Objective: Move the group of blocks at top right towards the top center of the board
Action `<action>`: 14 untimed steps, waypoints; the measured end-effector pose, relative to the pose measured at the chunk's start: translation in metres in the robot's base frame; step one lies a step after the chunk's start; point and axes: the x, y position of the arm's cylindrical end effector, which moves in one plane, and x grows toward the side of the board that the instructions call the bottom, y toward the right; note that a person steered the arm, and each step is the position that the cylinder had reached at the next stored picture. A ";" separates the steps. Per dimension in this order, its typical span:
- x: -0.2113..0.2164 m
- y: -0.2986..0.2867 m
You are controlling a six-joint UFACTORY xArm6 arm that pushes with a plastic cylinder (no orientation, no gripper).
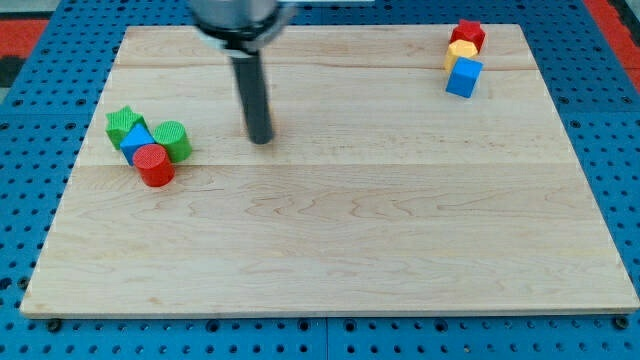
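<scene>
My tip (261, 139) stands on the desk (330, 230) left of centre, well apart from the red block (468, 35), yellow block (461, 51) and blue cube (464, 77) at the view's top right; the rod carries no hand, so there is no opening to tell.

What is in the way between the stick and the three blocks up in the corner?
Nothing visible. My tip rests on bare wood left of centre. The red block, yellow block and blue cube sit at the view's top right, with open board between. The other cluster lies left of my tip, off that path.
</scene>
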 end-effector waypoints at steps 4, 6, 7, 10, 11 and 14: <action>-0.027 0.043; -0.054 0.260; -0.117 0.348; -0.194 0.239; -0.197 0.172; -0.167 0.177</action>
